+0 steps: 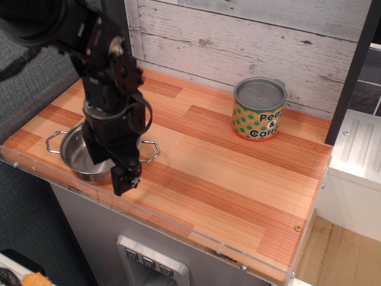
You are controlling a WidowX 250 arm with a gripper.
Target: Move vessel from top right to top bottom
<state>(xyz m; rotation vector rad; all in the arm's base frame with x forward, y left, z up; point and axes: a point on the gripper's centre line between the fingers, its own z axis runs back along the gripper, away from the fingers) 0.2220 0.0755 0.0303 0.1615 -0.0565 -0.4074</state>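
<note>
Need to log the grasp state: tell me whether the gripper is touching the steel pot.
Cannot tell. The only view shows the gripper overlapping the steel pot at its near right rim, but the arm hides any contact or gap.

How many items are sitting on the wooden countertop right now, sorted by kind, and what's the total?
Stainless-steel pot: 1
Peas and carrots tin can: 1
Red-handled spoon: 1
Total: 3
The robot arm hides part of the pot and the countertop behind it, so the spoon lying there is out of view.
</note>
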